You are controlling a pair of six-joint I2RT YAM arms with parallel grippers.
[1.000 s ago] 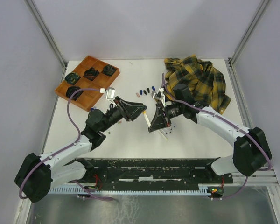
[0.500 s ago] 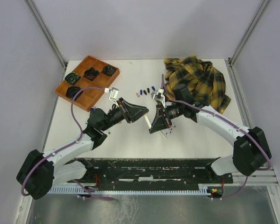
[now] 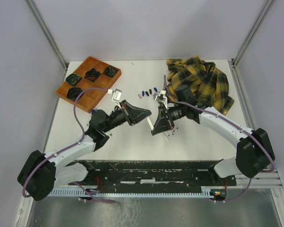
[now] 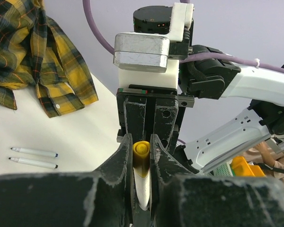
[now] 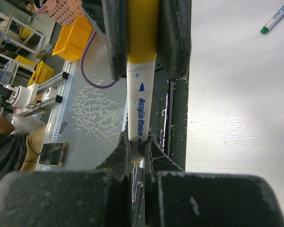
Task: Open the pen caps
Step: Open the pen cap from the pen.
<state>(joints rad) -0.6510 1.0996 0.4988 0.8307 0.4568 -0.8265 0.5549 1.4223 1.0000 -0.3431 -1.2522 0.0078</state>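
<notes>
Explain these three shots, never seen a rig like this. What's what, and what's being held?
Two robot arms are bolted at the near edge of a white table. The overhead picture looks down on both; the other two come from a camera on each wrist. On the table lie an orange wooden tray, a crumpled yellow-and-black plaid shirt and a row of small coloured plastic pen caps. The right claw grips a white marker barrel; the left claw pinches the yellow cap on its end.
</notes>
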